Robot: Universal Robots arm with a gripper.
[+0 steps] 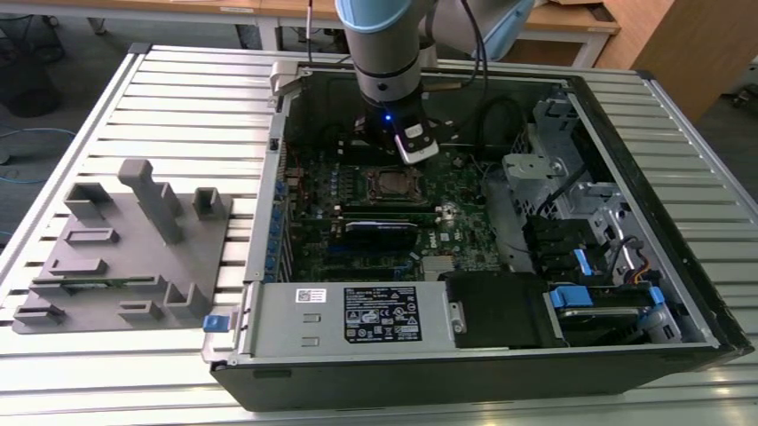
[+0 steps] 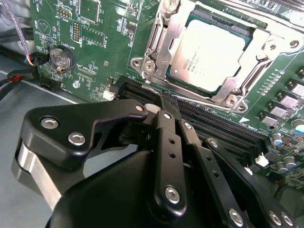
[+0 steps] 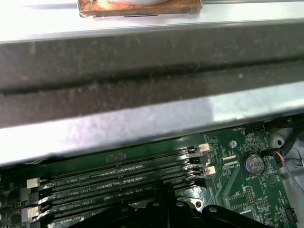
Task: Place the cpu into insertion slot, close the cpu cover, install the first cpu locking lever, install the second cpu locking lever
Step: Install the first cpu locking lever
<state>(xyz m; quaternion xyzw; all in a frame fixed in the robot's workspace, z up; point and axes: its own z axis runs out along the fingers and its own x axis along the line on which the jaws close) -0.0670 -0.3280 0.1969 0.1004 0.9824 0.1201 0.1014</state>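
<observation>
In the second wrist view, the cpu [image 2: 209, 50] sits upper right in the slot [image 2: 189, 81] with the cover [image 2: 164, 40] down over it. The gripper [image 2: 167, 105], clenched and empty, points at a thin lever [image 2: 190, 96]; press steadily, without slipping sideways.

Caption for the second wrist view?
Black gripper, fingers together, beside silver-topped square cpu seated under its silvery metal cpu cover.

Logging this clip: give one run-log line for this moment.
cpu seated | cpu cover closed over it | gripper shut, empty, beside socket
</observation>
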